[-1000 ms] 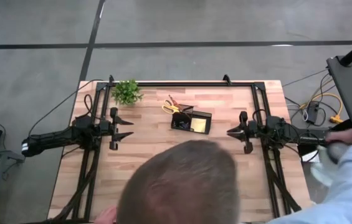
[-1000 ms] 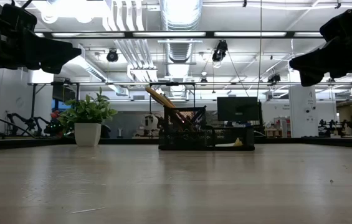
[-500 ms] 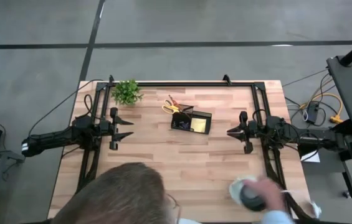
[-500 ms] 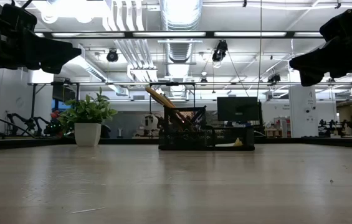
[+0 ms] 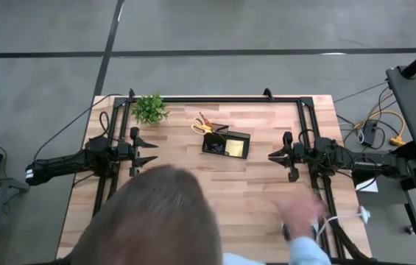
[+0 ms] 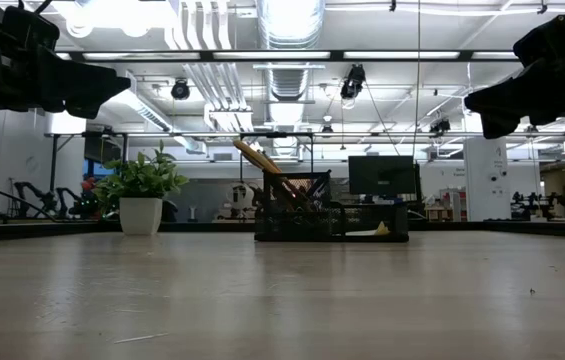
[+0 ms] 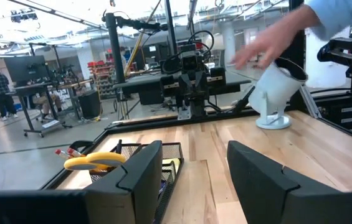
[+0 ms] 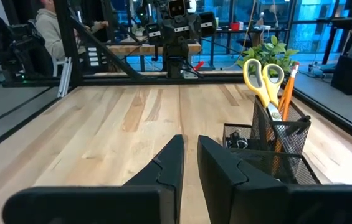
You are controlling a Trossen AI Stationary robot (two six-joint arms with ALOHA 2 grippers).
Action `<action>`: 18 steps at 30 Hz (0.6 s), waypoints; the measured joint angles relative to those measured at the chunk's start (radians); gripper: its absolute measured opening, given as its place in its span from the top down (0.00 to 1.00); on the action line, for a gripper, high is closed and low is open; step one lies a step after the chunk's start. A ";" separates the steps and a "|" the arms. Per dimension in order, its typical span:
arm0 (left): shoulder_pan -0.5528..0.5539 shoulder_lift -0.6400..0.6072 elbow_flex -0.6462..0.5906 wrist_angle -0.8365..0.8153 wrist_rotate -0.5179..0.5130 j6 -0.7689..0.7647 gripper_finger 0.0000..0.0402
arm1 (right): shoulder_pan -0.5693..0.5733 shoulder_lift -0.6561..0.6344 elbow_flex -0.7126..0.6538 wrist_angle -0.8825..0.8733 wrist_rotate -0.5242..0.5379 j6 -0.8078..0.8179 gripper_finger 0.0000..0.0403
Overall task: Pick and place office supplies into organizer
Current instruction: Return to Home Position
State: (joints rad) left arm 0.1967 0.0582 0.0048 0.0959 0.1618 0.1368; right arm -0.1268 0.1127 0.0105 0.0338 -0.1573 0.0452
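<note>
The black mesh organizer (image 5: 227, 144) stands on the table's far middle. Its tall compartment holds the yellow-handled scissors (image 8: 261, 75) and orange pencils (image 6: 260, 162), which lean out toward the far left. The yellow sticky pad (image 5: 233, 149) lies in its low compartment. My left gripper (image 5: 154, 152) hovers open above the table's left side, pointing right at the organizer (image 7: 143, 163). My right gripper (image 5: 271, 154) hovers shut above the right side, pointing left at the organizer (image 8: 275, 148). Both are well clear of the organizer and high above the table in the low view.
A small green plant (image 5: 149, 109) in a white pot (image 6: 141, 215) stands at the far left. A person leans over the near edge (image 5: 165, 221), with a hand (image 5: 301, 216) just off a big white lamp-like device standing on the near right of the table.
Both arms have kept still. The person's head has shifted along the near edge. The hand has come from beyond the table's right edge onto its near right part, bringing the white lamp-like device with it.
</note>
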 joint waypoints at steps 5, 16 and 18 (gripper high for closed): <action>0.000 0.000 0.000 0.000 0.000 0.000 0.59 | 0.000 0.000 0.000 0.000 0.000 0.002 0.90; 0.000 0.000 0.000 0.000 0.000 0.000 0.59 | 0.000 0.000 0.000 0.001 0.000 0.008 0.90; 0.000 0.000 0.000 0.000 0.000 0.000 0.59 | 0.000 0.000 0.000 0.001 -0.001 0.001 0.90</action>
State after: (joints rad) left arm 0.1967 0.0582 0.0048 0.0959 0.1616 0.1367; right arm -0.1268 0.1131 0.0101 0.0349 -0.1582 0.0459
